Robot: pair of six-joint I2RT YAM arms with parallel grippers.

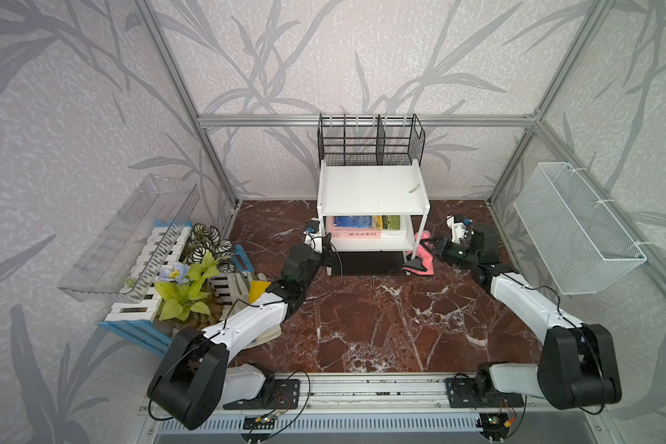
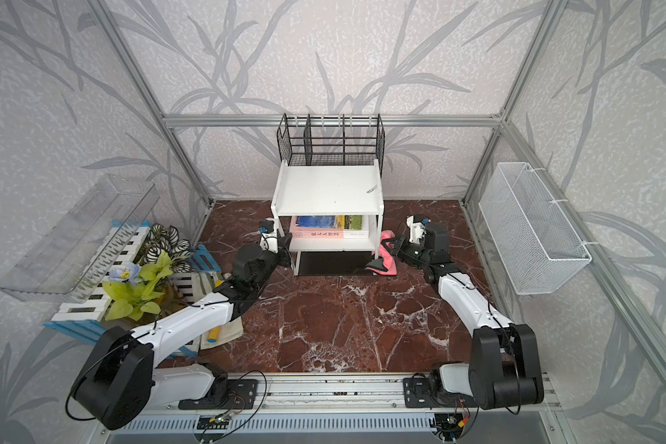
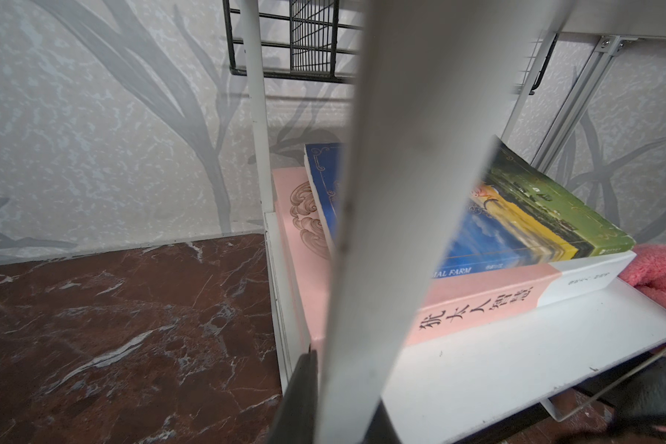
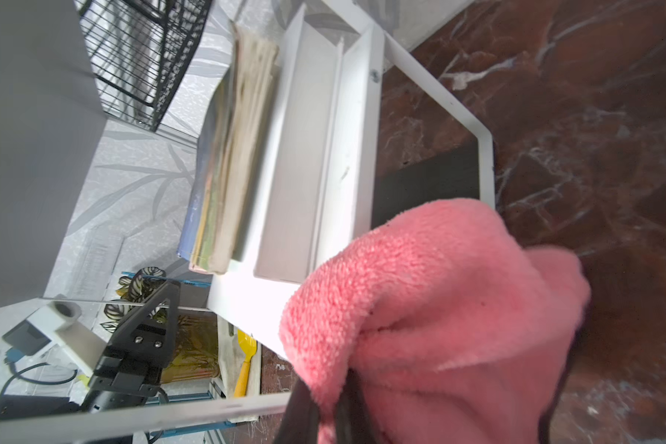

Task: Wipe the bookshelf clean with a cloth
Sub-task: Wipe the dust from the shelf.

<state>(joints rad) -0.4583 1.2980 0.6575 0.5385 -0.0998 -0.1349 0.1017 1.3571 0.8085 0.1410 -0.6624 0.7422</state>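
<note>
Right wrist view: right jaws clamp the cloth [image 4: 439,307]; left jaws grip the bookshelf [image 4: 247,307].

A robot test cell dressed as a home corner; an aluminium frame [image 1: 254,120] edges leaf-print wallpaper panels [image 1: 362,57]; robot arms [image 1: 247,326] sit on a rail [image 1: 370,388] at a marble-patterned surface [image 1: 362,326].

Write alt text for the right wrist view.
A bunched pink cloth, pinched in the right claw, fills the foreground beside the white bookshelf, whose lower board holds stacked books. Beyond, the left claw holds a shelf post.
</note>
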